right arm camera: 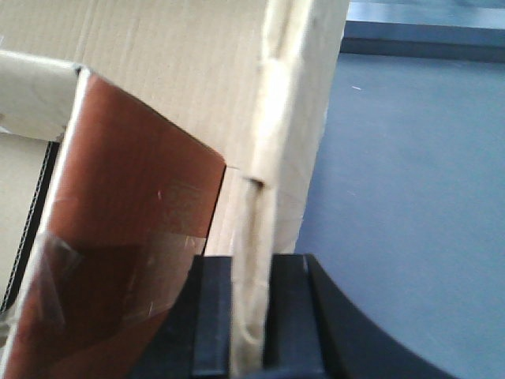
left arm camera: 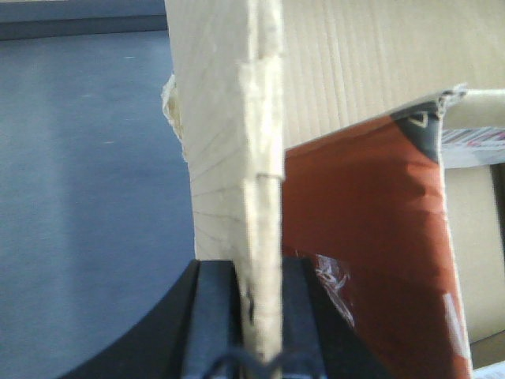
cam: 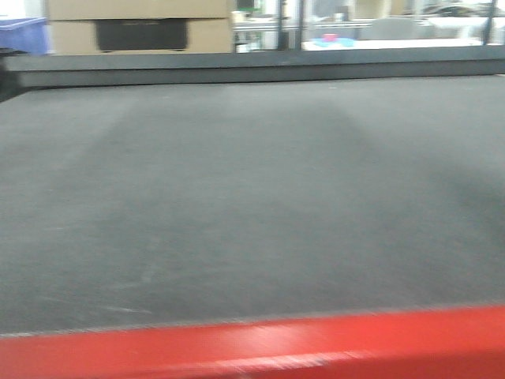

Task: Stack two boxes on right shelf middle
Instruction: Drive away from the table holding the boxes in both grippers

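A brown cardboard box [left arm camera: 363,87] fills the left wrist view. My left gripper [left arm camera: 260,316] is shut on the box's upright wall edge [left arm camera: 262,174]; a red-brown inner flap [left arm camera: 371,253] lies to its right. In the right wrist view my right gripper [right arm camera: 251,316] is shut on the opposite wall edge [right arm camera: 264,158] of the same kind of box [right arm camera: 158,55], with a red-brown taped flap [right arm camera: 134,221] to its left. Neither gripper shows in the front view. The steel shelf is out of view.
The front view shows a dark grey table top [cam: 252,197] with a red front rim [cam: 252,347]. Beyond its far edge stand stacked cardboard cartons [cam: 138,24] with a dark panel, and a blue bin [cam: 22,35] at the far left.
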`<state>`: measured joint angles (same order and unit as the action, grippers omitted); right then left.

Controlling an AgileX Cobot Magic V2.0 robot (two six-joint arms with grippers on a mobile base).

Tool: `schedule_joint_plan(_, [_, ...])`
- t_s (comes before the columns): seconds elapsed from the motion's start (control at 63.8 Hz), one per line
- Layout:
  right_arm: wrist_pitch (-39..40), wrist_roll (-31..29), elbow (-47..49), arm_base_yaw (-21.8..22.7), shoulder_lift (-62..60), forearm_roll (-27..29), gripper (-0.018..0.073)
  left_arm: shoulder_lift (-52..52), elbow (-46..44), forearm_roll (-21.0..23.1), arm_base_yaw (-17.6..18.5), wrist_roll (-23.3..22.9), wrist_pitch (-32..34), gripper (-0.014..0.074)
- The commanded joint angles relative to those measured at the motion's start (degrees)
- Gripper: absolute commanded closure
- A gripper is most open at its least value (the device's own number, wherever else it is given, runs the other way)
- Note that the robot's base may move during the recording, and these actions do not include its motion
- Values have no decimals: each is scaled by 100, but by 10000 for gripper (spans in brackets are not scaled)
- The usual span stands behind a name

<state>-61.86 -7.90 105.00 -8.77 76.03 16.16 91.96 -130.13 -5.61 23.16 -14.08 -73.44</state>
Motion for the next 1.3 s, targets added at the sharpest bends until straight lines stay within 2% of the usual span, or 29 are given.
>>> schedule_joint_plan(0.0, [228, -88, 84, 29, -75, 111, 712, -65, -69, 10, -13, -8, 348, 708])
schedule_joint_plan(1.285, [228, -88, 84, 29, -75, 111, 712, -65, -69, -13, -13, -8, 348, 708])
